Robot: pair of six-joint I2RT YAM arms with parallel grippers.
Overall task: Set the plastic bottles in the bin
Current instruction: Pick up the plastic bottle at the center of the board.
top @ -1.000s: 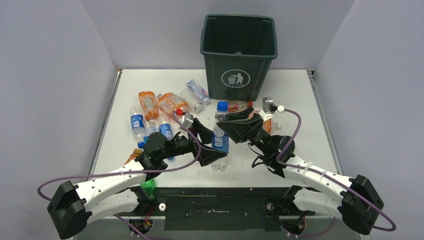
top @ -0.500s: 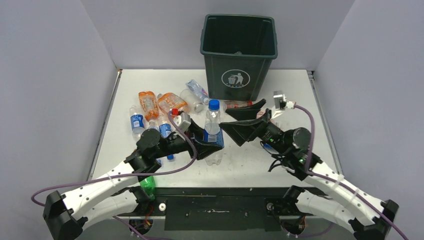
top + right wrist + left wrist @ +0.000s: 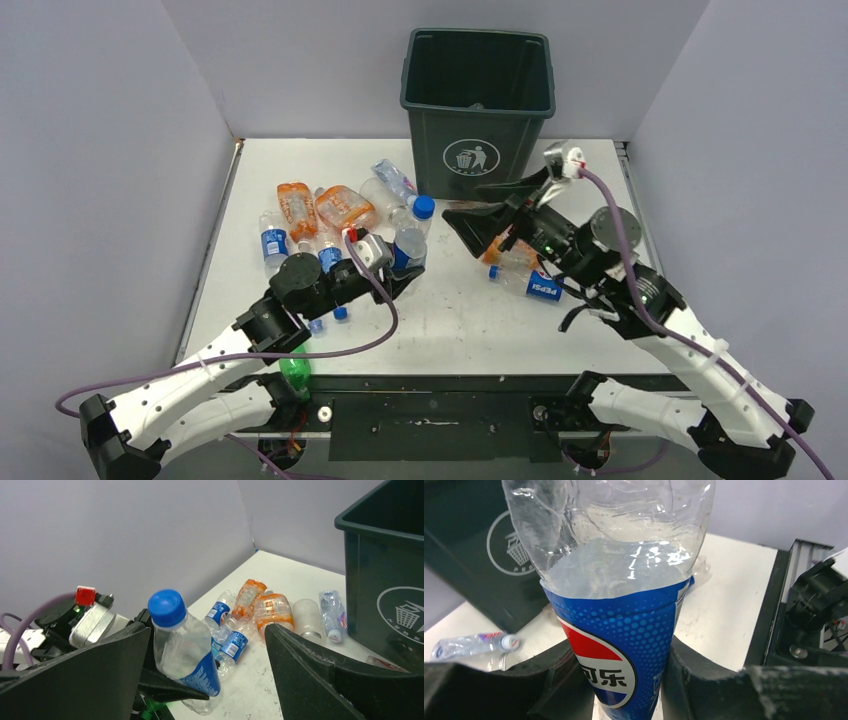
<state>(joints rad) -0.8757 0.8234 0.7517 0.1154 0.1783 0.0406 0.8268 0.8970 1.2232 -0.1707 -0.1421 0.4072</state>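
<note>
A clear plastic bottle (image 3: 411,238) with a blue Pepsi label and blue cap stands upright between the fingers of my left gripper (image 3: 404,270), which is shut on its labelled lower half (image 3: 616,652). The right wrist view shows the same bottle (image 3: 186,652) ahead of my right gripper (image 3: 207,630). That gripper (image 3: 462,200) is open with nothing in it and hovers high in front of the dark green bin (image 3: 478,100). Several more bottles, orange (image 3: 343,206) and clear with blue labels (image 3: 273,243), lie left of the bin. Another Pepsi bottle (image 3: 541,288) lies under my right arm.
A green bottle (image 3: 295,368) lies at the near table edge by the left arm's base. A crushed clear bottle (image 3: 471,645) lies beside the bin's front wall (image 3: 474,575). Grey walls close in the table on the left, back and right.
The Pepsi bottle has passed from my right gripper to my left, which shut on it. My right gripper opened and drew back to the right, towards the bin. My left arm carried the bottle leftward.
</note>
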